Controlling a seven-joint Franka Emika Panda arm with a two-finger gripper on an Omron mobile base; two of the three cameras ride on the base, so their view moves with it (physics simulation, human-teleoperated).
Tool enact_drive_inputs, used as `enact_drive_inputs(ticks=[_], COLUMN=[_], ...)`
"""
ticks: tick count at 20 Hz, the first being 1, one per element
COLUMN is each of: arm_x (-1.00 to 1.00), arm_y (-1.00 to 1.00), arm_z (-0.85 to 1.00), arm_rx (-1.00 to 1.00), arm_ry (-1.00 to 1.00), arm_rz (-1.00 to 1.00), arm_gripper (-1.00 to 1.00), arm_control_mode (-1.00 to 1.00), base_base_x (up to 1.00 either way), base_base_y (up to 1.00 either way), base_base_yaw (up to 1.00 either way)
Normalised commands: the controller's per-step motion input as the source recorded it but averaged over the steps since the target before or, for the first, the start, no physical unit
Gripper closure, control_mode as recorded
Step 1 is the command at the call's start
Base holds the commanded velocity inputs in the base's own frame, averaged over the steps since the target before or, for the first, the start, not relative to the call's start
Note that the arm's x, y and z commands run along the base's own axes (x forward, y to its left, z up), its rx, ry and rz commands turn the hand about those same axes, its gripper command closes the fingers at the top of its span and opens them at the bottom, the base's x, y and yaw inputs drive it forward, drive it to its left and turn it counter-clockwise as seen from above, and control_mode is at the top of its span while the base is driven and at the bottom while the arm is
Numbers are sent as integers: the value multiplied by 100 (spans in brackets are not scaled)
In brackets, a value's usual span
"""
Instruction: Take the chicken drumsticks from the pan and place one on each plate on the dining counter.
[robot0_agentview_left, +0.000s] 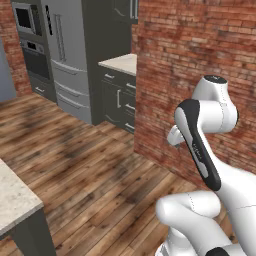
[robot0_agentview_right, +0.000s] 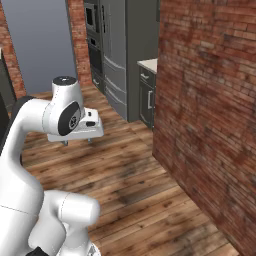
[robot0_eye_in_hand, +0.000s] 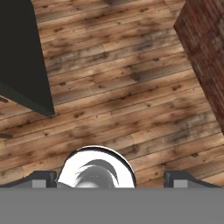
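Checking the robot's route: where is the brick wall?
In both base views, the brick wall rises on the right, beside the wooden floor.

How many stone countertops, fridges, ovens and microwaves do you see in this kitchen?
Stone countertops: 2
Fridges: 1
Ovens: 1
Microwaves: 1
Total: 5
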Motion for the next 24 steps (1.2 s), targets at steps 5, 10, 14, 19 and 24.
enact_drive_inputs(ticks=[5,10,14,19,24], arm_x=[0,0,0,0,0], arm_y=[0,0,0,0,0], arm_z=[0,0,0,0,0], arm_rx=[0,0,0,0,0], arm_ry=[0,0,0,0,0], arm_rz=[0,0,0,0,0], arm_gripper=[-100,-100,-100,-100,-100], arm_control_mode=[100,100,100,100,100], base_base_x=[100,100,100,100,100], base_base_y=[-82,-57,-22,-2,0], base_base_yaw=[40,62,59,34,14])
